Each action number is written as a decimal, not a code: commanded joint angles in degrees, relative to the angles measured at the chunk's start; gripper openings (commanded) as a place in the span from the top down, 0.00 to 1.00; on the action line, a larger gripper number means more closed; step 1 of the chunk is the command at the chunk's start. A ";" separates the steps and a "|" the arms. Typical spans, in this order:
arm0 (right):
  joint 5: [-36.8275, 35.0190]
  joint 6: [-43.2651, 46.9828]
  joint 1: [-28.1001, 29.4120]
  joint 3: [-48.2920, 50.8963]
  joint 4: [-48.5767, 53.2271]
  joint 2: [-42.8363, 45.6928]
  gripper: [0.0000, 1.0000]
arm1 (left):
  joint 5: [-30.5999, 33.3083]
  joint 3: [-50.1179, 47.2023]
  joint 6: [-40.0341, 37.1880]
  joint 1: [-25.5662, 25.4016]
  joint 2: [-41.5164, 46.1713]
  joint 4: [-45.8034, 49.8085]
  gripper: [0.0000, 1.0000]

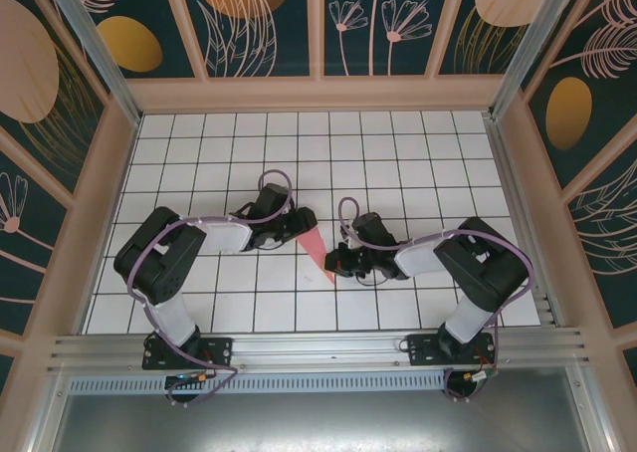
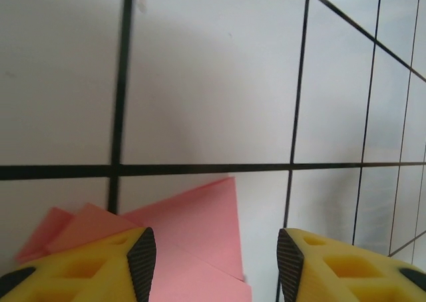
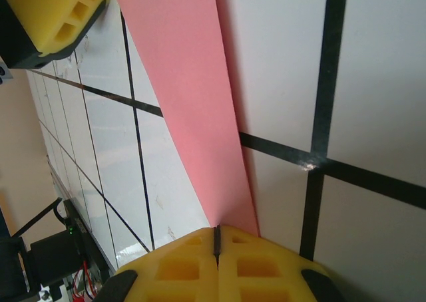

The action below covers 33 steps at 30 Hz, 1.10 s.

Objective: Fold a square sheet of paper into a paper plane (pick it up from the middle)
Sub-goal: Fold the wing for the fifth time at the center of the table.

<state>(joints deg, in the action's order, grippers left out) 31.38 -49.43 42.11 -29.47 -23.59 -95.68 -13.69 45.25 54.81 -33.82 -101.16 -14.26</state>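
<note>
The paper plane (image 1: 317, 245) is a slim pink-red pointed triangle lying on the white grid table between my two grippers, its point toward the near side. My left gripper (image 1: 302, 225) is at the wide far end, open, with its jaws astride the folded layers (image 2: 200, 229) and one yellow finger (image 2: 86, 265) over the paper. My right gripper (image 1: 334, 266) is at the narrow near tip. In the right wrist view the pink strip (image 3: 193, 96) narrows straight into the seam of its shut fingers (image 3: 216, 239).
The table (image 1: 418, 153) has white tiles with black grid lines, wooden rails and patterned walls on three sides. A metal rail (image 1: 318, 347) runs along the near edge by the arm bases. The left gripper's yellow finger (image 3: 53, 16) shows at the right wrist view's top left.
</note>
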 commanded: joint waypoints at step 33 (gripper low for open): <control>-5.16 1.42 2.32 -1.79 12.08 -1.31 1.00 | -7.87 -4.80 1.89 -2.04 -0.52 -9.92 0.64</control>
<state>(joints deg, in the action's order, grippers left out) 30.57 -48.53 43.31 -31.88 -20.51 -96.01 -22.06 41.28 55.61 -36.14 -99.74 -22.59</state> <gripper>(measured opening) 0.051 0.359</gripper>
